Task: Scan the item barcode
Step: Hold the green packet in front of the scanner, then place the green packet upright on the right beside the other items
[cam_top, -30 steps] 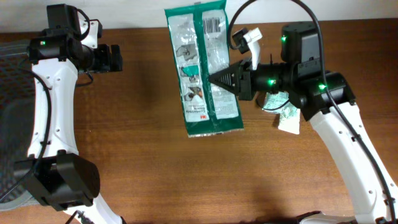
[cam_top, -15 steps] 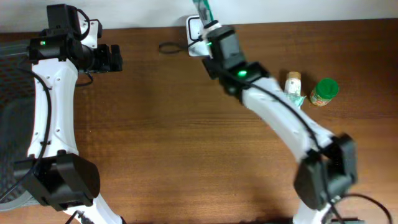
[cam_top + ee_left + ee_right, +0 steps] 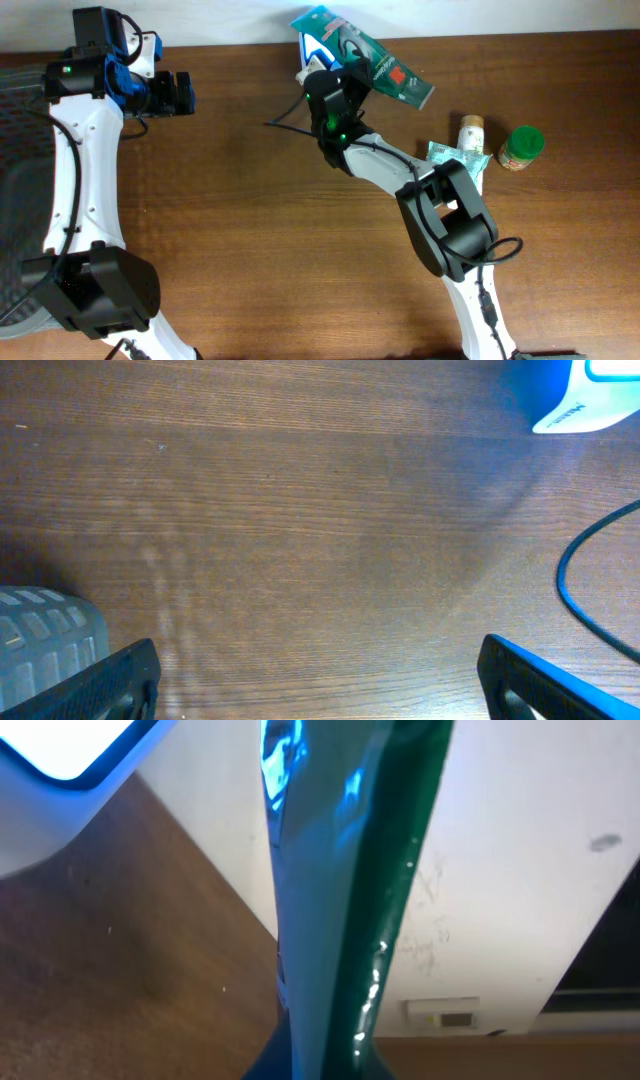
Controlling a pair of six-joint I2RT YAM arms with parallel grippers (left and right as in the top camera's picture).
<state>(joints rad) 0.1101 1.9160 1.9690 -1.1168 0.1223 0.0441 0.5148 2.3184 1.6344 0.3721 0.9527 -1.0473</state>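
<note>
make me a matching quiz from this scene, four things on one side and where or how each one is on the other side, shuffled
Things
1. green packet
2. green-lidded jar
3. left claw
4. grey basket

Places or states
A. open, holding nothing
B. at the left edge of the table
C. gripped in the shut right claw, up by the scanner
D. standing on the table's right side

Pairs: 1-C, 2-D, 3-A, 4-B
</note>
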